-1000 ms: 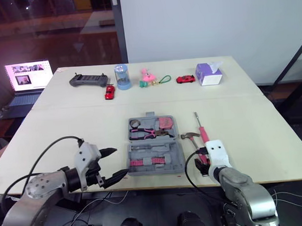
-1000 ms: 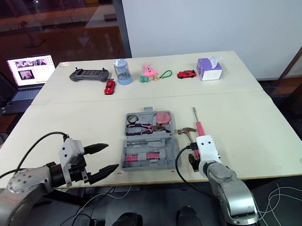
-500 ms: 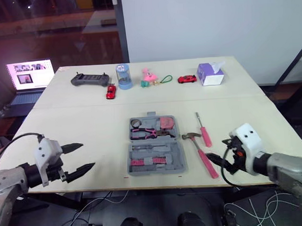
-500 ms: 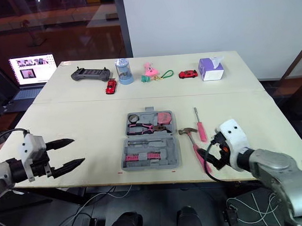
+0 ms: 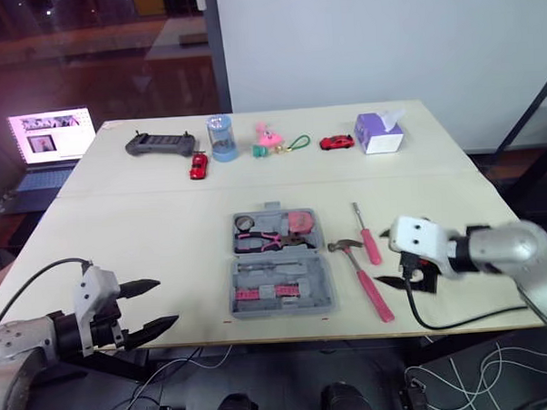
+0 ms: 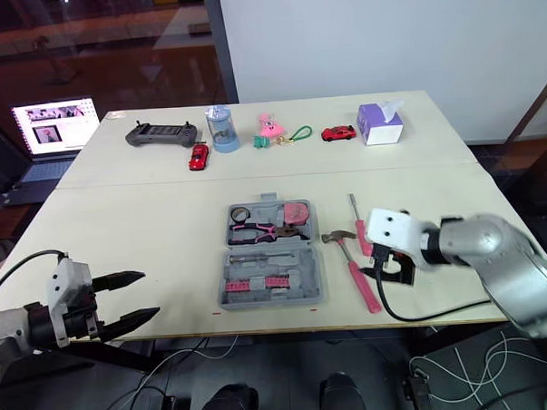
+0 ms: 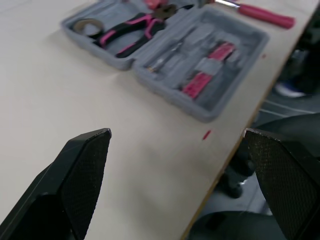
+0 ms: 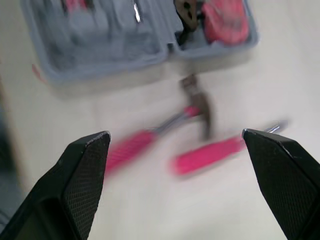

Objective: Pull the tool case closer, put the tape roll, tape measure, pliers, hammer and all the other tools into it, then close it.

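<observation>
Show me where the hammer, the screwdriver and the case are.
hammer (image 5: 372, 291): left eye view, on its pink handle.
screwdriver (image 5: 372, 248): left eye view, on its pink handle.
case (image 5: 283, 309): left eye view, on its front rim.

Head stereo eyes overlook the table (image 5: 166, 228); both wrist cameras closely share the tool case (image 7: 239, 36).

Office: laptop (image 5: 51, 147), glass wall (image 5: 95, 58), table (image 5: 147, 229)

Hammer (image 5: 358, 267), screwdriver (image 5: 367, 236) – R of case (image 5: 280, 265).
</observation>
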